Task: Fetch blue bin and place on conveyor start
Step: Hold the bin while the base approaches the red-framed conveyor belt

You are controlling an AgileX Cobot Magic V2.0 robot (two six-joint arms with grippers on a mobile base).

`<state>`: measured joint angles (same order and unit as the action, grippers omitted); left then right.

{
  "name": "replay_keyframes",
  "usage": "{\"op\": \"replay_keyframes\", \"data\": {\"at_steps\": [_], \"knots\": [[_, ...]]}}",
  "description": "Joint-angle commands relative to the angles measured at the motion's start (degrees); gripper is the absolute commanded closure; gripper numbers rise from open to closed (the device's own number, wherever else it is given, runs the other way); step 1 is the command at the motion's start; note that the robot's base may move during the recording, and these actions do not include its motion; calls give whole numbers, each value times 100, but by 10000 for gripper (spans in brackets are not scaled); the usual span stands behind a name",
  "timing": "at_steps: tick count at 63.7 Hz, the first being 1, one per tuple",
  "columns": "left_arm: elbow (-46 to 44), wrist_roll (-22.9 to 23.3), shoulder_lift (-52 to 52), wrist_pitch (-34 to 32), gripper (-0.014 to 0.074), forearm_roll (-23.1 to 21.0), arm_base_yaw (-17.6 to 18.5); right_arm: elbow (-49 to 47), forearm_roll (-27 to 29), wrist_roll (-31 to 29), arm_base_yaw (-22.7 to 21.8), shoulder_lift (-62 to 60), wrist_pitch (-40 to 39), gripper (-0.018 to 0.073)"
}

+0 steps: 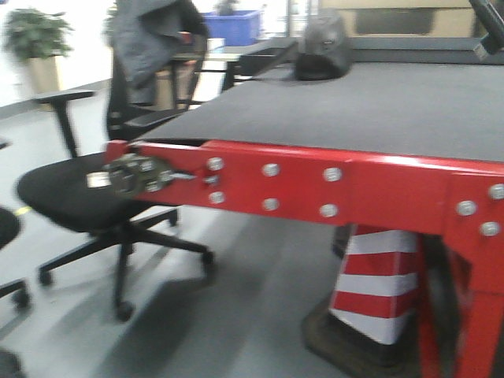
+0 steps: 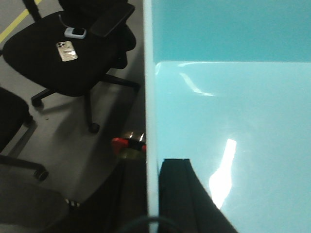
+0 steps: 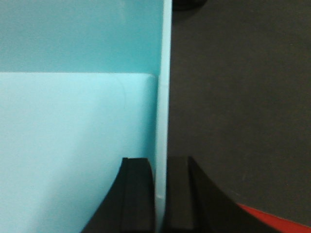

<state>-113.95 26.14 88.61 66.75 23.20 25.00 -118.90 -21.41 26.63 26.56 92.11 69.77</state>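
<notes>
Blue bin (image 3: 73,121), wall clamped inside right pincer (image 3: 159,167)

Blue bin (image 3: 73,121), gripped both sides
Empty pale-aqua tub, side walls clamped in left gripper (image 2: 151,167) and right gripper (image 3: 160,165); conveyor start (image 3: 233,97) just outboard of right gripper.

Left pincer (image 2: 151,194) and right pincer (image 3: 163,194) each pinch a wall of the blue bin (image 2: 233,107).

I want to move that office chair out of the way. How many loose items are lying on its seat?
2. A phone lies in the middle of the seat; a smaller grey gadget lies just beyond it, by the armrest. The armrest may hide more.
</notes>
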Motion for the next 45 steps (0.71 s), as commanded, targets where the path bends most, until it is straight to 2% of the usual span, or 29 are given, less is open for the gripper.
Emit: {"op": "replay_keyframes", "data": {"at_steps": [1, 45], "knots": [[-49, -17, -52, -225, 708, 164, 22, -89, -101, -11, 11, -74, -205, 724], [-49, -17, -52, -225, 708, 164, 22, -89, -101, -11, 11, -74, -205, 724]]}}
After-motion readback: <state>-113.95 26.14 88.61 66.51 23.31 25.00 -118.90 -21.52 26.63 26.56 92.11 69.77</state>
